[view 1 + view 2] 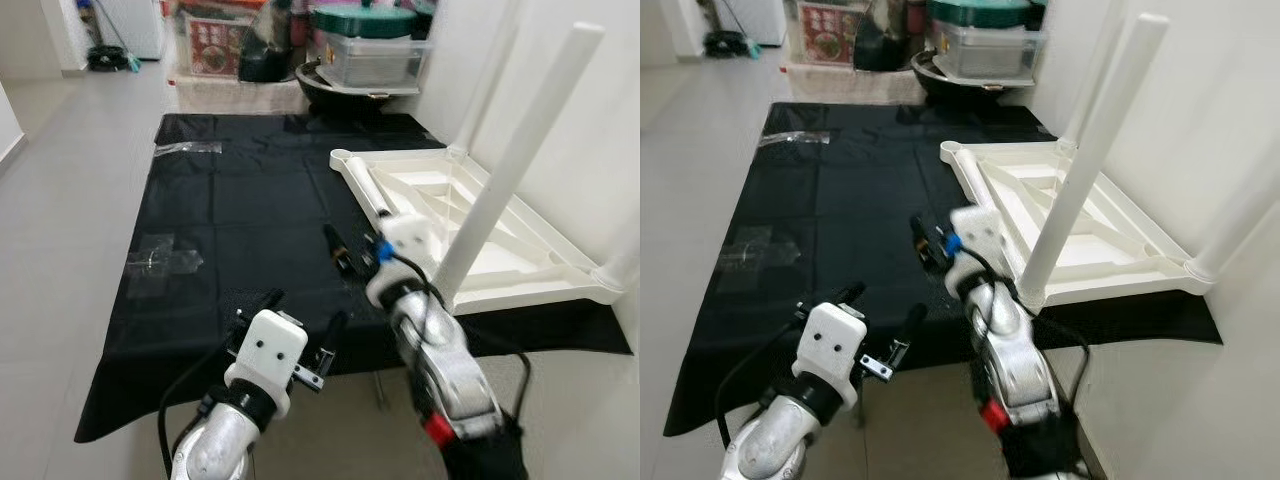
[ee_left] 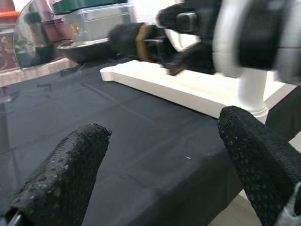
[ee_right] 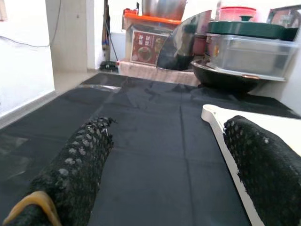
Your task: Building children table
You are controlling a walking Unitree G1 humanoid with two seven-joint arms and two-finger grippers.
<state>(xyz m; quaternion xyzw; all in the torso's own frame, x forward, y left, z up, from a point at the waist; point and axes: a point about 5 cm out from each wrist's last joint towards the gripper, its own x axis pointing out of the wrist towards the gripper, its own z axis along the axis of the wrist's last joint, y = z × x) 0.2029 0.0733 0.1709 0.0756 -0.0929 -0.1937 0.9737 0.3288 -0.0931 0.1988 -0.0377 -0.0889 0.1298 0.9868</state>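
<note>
Tabletop (image 1: 470, 215) inverted, right of frame, legs (image 1: 510, 165) up.
Likely light, stiff, slick plastic; grasp a leg low. Left gripper (image 1: 300, 335) and right gripper (image 1: 350, 250) both spread, empty.

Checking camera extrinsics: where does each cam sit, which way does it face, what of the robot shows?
Left eye, right eye: head, looking forward and down at the black mat and upturned white table; both arms show, left gripper, right gripper.
Left wrist: along its open fingers, toward the table and right gripper.
Right wrist: along its open fingers, across the mat to the storage bins.
Shared: mat and table.
</note>
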